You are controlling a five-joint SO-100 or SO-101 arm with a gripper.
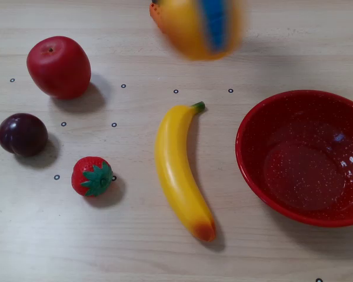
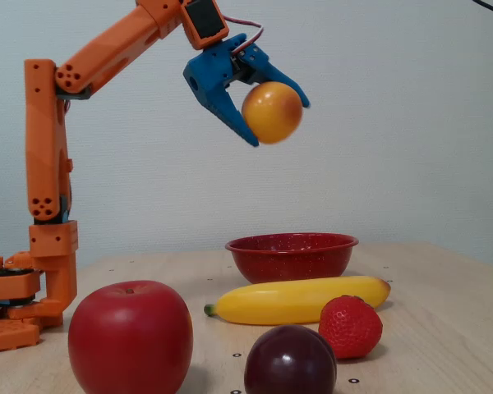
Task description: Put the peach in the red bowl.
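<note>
Gripping peach (image 2: 272, 112) aloft, pincer (image 2: 273, 115) blurred, cropped overhead; red bowl (image 2: 291, 255) edge-cut.

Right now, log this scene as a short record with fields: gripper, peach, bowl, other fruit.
gripper: gripper raised high above the table, shut on the peach
peach: peach held in the air between the blue fingers, not yet over the bowl in the overhead view
bowl: red bowl upright on the table, empty
other fruit: banana, strawberry, plum and apple lying on the table outside the bowl
task state: peach lifted, not yet placed
</note>
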